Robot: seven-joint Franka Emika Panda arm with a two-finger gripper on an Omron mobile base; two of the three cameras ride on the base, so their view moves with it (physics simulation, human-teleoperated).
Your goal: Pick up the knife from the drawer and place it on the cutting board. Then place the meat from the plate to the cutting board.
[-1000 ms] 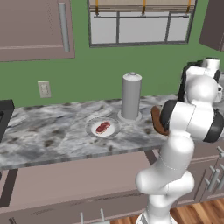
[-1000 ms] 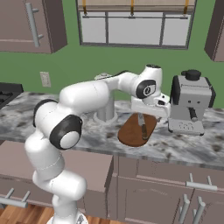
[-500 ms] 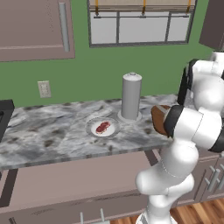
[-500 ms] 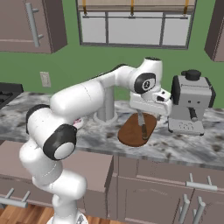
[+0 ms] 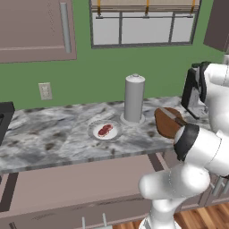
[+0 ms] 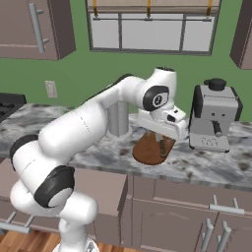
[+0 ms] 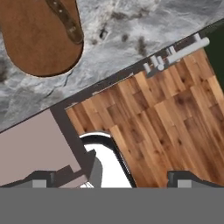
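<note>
The knife [image 7: 66,19] already lies on the cutting board [image 5: 167,125], which sits at the right middle of the left base view, so the gripper [image 6: 162,146], hanging just above the board near the centre of the right base view, has its fingers spread wide and holds nothing, probably because that half of the job is done. The meat [image 5: 105,130] rests on the plate [image 5: 96,135] at centre frame, left of the grey canister [image 5: 133,98], apparently awaiting its turn to be carried over. I count one knife, one board, one plate, one piece of meat, one canister and one coffee machine [image 6: 214,115].
</note>
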